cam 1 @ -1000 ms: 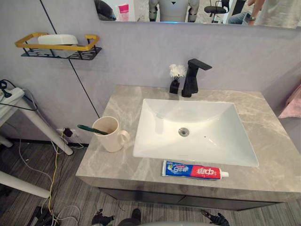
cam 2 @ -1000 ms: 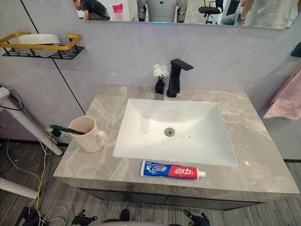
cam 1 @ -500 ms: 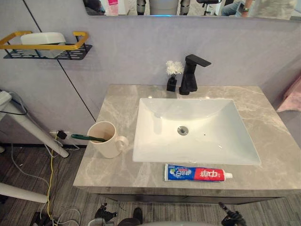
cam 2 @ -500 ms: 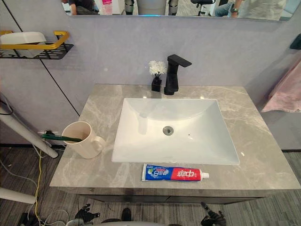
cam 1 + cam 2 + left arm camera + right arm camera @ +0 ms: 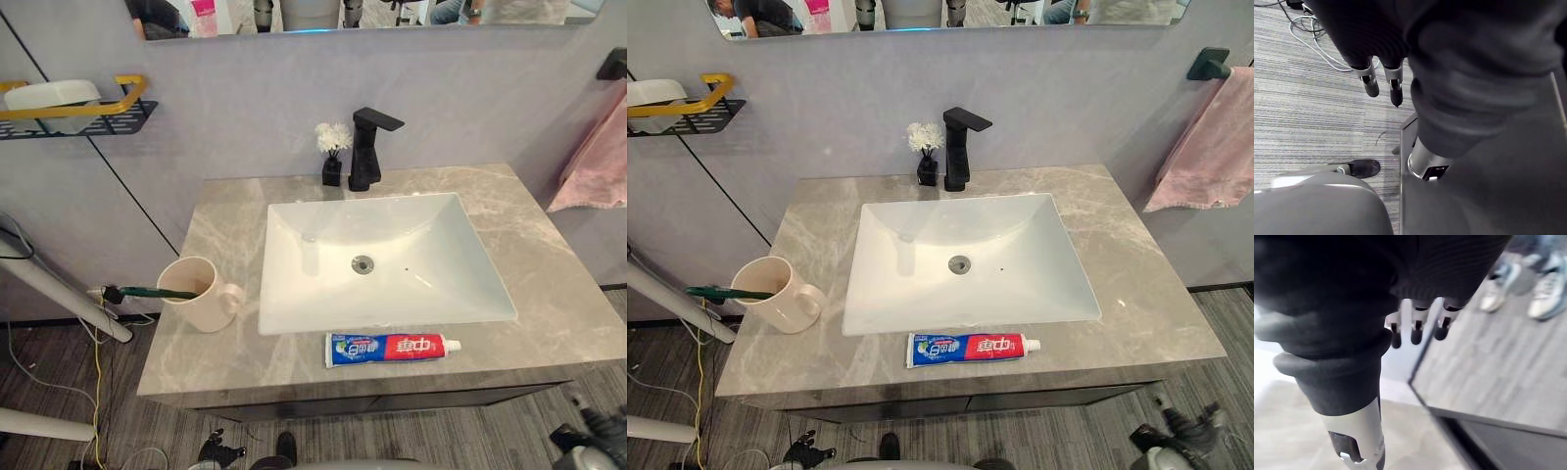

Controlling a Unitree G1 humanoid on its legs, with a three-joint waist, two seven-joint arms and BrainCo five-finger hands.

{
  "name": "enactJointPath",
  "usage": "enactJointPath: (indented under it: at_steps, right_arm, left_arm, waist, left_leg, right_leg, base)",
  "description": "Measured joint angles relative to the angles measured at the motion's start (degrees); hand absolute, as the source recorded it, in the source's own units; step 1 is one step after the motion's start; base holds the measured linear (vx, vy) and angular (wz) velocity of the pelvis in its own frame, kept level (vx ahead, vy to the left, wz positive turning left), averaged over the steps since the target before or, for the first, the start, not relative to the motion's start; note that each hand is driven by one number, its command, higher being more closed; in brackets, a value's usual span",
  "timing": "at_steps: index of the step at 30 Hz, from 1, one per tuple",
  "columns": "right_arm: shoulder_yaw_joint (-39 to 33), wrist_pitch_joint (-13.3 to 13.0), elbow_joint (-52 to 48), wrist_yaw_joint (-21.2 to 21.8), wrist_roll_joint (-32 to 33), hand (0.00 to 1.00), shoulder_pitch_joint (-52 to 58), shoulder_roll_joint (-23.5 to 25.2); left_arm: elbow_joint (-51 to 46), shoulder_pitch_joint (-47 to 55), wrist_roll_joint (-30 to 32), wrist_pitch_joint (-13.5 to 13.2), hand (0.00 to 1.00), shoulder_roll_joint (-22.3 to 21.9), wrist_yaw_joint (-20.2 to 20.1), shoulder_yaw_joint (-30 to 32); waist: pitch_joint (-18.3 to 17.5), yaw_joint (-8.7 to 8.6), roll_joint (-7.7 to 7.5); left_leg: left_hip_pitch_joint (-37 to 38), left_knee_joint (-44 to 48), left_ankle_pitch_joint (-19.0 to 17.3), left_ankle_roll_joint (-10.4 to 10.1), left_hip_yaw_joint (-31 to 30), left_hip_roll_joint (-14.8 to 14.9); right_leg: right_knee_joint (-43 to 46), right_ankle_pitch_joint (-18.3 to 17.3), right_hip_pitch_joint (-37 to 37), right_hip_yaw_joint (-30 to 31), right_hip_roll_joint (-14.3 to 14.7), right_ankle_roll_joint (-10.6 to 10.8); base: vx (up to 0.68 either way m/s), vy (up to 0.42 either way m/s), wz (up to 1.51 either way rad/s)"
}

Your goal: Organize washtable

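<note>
A cream mug (image 5: 201, 296) stands on the grey marble counter (image 5: 549, 284) left of the white sink (image 5: 294, 279). A green toothbrush (image 5: 147, 292) lies across the mug's rim, sticking out to the left. A blue and red toothpaste tube (image 5: 392, 348) lies flat at the counter's front edge, cap to the right. My left hand (image 5: 1371, 83) hangs below the counter front on the left, fingers straight, holding nothing. My right hand (image 5: 1174, 431) hangs low off the counter's front right corner, fingers (image 5: 1415, 330) relaxed and empty.
A black faucet (image 5: 367, 147) and a small vase of white flowers (image 5: 333, 155) stand behind the sink. A pink towel (image 5: 1205, 137) hangs on the right wall. A yellow-railed shelf (image 5: 69, 106) on the left wall holds a white dish. A person's shoes (image 5: 1545, 296) stand on the floor.
The whole picture has shifted as the camera moved. My right hand now shows further right and a little higher below the counter. Mug, toothbrush and toothpaste stay where they were.
</note>
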Motion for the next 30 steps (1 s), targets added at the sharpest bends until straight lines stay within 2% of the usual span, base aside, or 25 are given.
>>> enactJointPath:
  at_steps: [1, 3, 7, 9, 11, 17, 20, 24, 26, 30]
  right_arm:
    - [-2.00, 0.01, -4.89, -0.25, -2.57, 0.00, 0.25, -0.80]
    - [-3.23, 0.41, -7.68, -0.27, -4.86, 0.00, 0.41, -2.58]
    - [-4.24, 0.36, -16.20, 0.01, -8.51, 0.00, -0.38, -7.80]
    - [-5.66, 0.31, -20.34, 0.87, -10.11, 0.00, -0.37, -9.96]
    - [-6.76, -0.59, -25.43, 1.72, -12.29, 0.00, -0.64, -13.02]
    - [-3.79, -3.18, -29.14, 3.92, -15.43, 0.00, -2.51, -21.29]
    - [-0.30, -4.70, -30.51, 5.29, -15.31, 0.00, -3.69, -26.69]
    - [7.35, -9.24, -31.75, 9.07, -11.80, 0.00, -7.27, -33.20]
    - [14.57, -11.17, -32.62, 12.30, -8.51, 0.00, -9.30, -35.18]
    - [27.73, -13.66, -35.09, 18.37, -3.43, 0.00, -12.29, -37.25]
  left_arm:
    - [-0.60, 0.49, 0.02, 0.00, 0.00, 0.01, -0.05, -0.01]
    - [-0.89, 0.62, 0.05, -0.07, 0.00, 0.01, -0.12, -0.05]
    - [-0.86, 1.46, 0.16, -0.18, 0.00, 0.15, -0.36, -0.21]
    - [-0.88, 1.46, 0.29, -0.43, 0.00, 0.06, -0.41, -0.61]
    - [-0.88, 1.69, 0.75, -0.56, 0.00, -0.12, -0.66, -0.72]
    - [-0.88, 2.60, 1.90, -0.74, 0.00, -0.17, -1.94, -1.35]
    - [-0.86, 2.89, 2.02, -1.14, 0.00, -0.03, -2.67, -2.52]
    - [-0.76, 3.09, 1.97, -1.66, 0.00, 0.90, -3.02, -3.85]
    - [-0.67, 3.32, 1.98, -1.69, 0.00, 1.89, -3.32, -5.51]
    - [0.06, 2.56, 2.00, -1.88, 0.00, 3.08, -4.27, -7.66]
  waist:
    - [-0.08, -0.10, -0.22]
    - [-0.12, -0.09, -0.22]
    - [-0.18, -1.71, -0.27]
    - [-0.27, -1.69, -0.11]
    - [-0.46, -1.71, 0.18]
    - [-1.67, -2.08, 0.25]
    - [-1.85, -2.72, 0.34]
    - [-2.64, -2.91, -0.66]
    - [-3.79, -2.69, -1.57]
    - [-4.80, -1.30, -2.13]
  left_leg:
    - [0.13, 0.01, 0.15, 0.20, 0.20, 0.00]
    - [0.27, 0.04, 0.16, 0.20, 0.39, 0.02]
    - [1.40, 0.32, 0.15, 0.19, 0.62, 0.20]
    - [1.43, 0.01, 0.04, 0.11, 0.43, 0.33]
    - [1.53, -0.02, -0.41, -0.21, 0.19, 0.65]
    - [1.18, -0.04, -0.06, -0.75, -0.52, 1.07]
    - [1.00, -0.04, 0.66, -0.96, -1.25, 1.37]
    - [0.29, -0.04, 1.80, -0.89, -2.32, 1.30]
    - [0.19, -0.04, 2.12, -0.60, -2.44, 1.19]
    - [0.06, -0.04, 2.50, -0.46, -2.82, 1.10]
  right_leg:
    - [0.06, 0.00, 0.05, -0.01, -0.02, 0.01]
    - [0.32, 0.03, 0.22, -0.01, -0.02, 0.03]
    - [1.06, 0.17, 0.97, -0.03, 0.10, 0.05]
    - [1.60, 0.17, 0.83, -0.10, 0.20, 0.04]
    - [1.93, 0.17, 0.74, -0.02, 0.23, 0.04]
    - [2.27, -0.13, -0.20, -0.19, 0.88, -0.70]
    - [2.50, -0.74, -0.17, -1.08, 1.34, -0.94]
    - [2.39, -0.40, -0.19, -1.90, 1.39, -0.65]
    - [2.36, -0.16, -0.18, -1.96, 1.31, -0.74]
    - [2.37, -0.04, 0.02, -2.40, 1.26, -0.80]
  base:
    - [0.10, -0.018, -0.04]
    - [0.08, -0.017, -0.03]
    - [0.04, -0.008, 0.00]
    - [-0.05, -0.020, 0.01]
    - [-0.07, -0.016, -0.01]
    - [-0.10, -0.023, -0.02]
    - [-0.09, -0.035, 0.15]
    - [-0.04, -0.016, 0.13]
    - [0.00, 0.000, 0.00]
    - [0.00, -0.007, 0.04]
